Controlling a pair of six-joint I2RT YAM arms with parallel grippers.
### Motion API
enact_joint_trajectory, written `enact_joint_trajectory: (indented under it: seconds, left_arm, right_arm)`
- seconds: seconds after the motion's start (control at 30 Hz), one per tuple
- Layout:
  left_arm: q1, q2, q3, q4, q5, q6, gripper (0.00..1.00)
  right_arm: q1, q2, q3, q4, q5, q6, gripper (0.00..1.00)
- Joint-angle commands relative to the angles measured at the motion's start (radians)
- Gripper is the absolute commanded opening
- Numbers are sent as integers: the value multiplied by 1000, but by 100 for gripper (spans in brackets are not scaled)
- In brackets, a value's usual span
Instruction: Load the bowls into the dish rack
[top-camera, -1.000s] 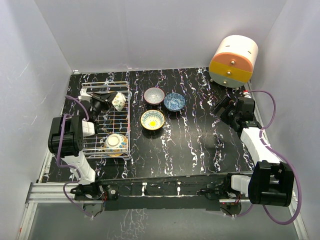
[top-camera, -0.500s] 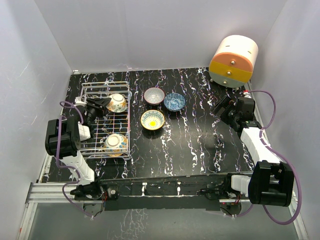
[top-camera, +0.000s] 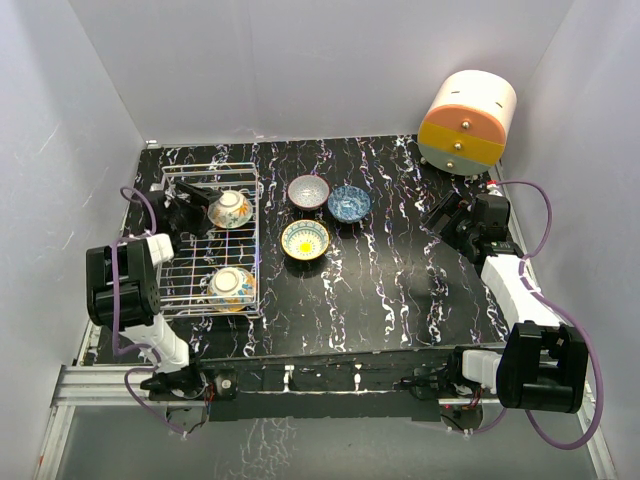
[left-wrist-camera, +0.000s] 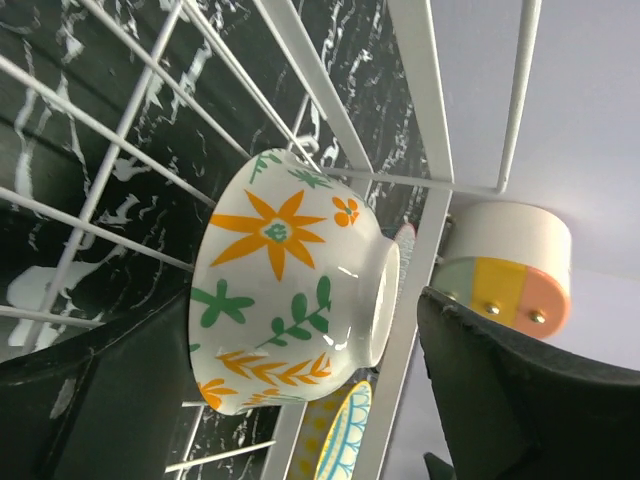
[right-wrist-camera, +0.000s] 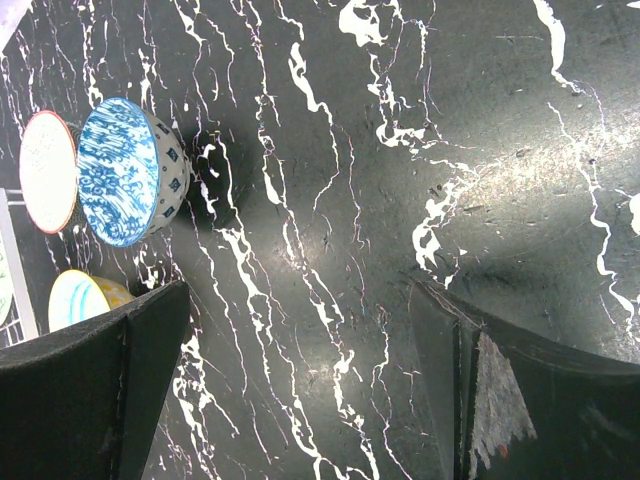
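Note:
The white wire dish rack (top-camera: 176, 300) stands at the left with two bowls in it. An orange-and-green floral bowl (top-camera: 231, 209) rests tilted at its far end, and another floral bowl (top-camera: 231, 287) sits at the near end. My left gripper (top-camera: 203, 208) is open just left of the far bowl. In the left wrist view that bowl (left-wrist-camera: 290, 290) lies between the spread fingers (left-wrist-camera: 500, 390), with a gap at its rim. A red-rimmed grey bowl (top-camera: 308, 191), a blue bowl (top-camera: 349, 203) and a yellow-rimmed bowl (top-camera: 305, 240) stand on the table. My right gripper (top-camera: 440, 215) is open and empty.
The cream-orange-yellow drum (top-camera: 466, 122) stands at the back right corner. White walls close in the black marbled table (top-camera: 400, 280) on three sides. The right wrist view shows the blue bowl (right-wrist-camera: 125, 170) and the red-rimmed bowl (right-wrist-camera: 48, 170) far to the left.
My left gripper has opened and let go of the floral bowl at the rack's far end, then drawn back to the left. The bowl has settled there. The right arm has not moved.

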Motion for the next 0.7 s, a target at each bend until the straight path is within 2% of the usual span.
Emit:
enact_joint_trajectory:
  seconds: [0.0, 0.1, 0.3, 0.43, 0.67]
  left_arm:
    - [12, -56, 92, -288, -44, 136, 89]
    - [11, -54, 129, -366, -50, 187, 97]
    - [11, -37, 255, -595, -92, 328, 97]
    - [11, -52, 335, -747, -176, 412, 97]
    - [-8, -101, 397, -871, -298, 520, 97]
  right_arm:
    - [-5, -9, 23, 40, -12, -1, 95]
    - [-5, -11, 24, 40, -12, -3, 95]
    - [-5, -10, 23, 42, -13, -5, 95]
    - [-5, -5, 21, 50, -18, -3, 95]
    - [-5, -1, 9, 63, -24, -1, 95]
